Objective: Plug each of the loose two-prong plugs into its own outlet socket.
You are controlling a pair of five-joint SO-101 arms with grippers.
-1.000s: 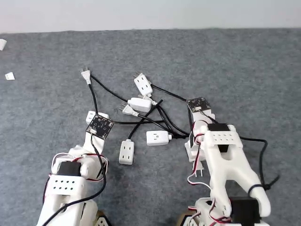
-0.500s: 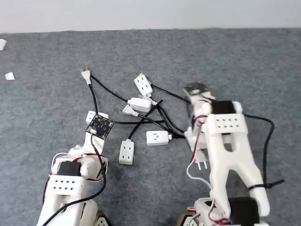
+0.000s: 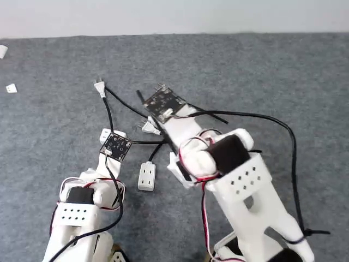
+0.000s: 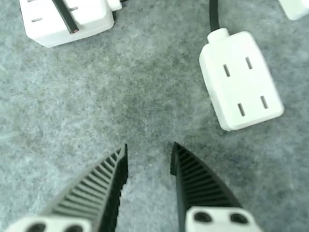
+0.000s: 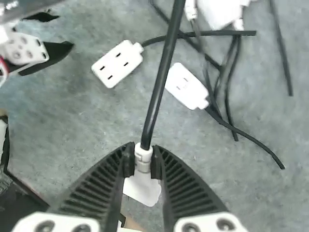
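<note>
Table cover [image 4: 72, 96] — fuzzy matt cloth, outlet socket [image 4: 240, 87] and plug [image 5: 143, 189] smooth white plastic, cord [image 5: 161, 82] glossy black, left gripper [image 4: 148, 151] — ribbed black plastic

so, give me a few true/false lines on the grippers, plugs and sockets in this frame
1. The right gripper is shut on a white plug with a black cord. True.
2. The left gripper holds a socket. False: it is open and empty over the grey carpet; the socket lies beside it, untouched.
3. That socket has a plug in it. False: all its slots are empty.
4. A loose plug lies unplugged on the carpet at the edge of the cord tangle. True.
</note>
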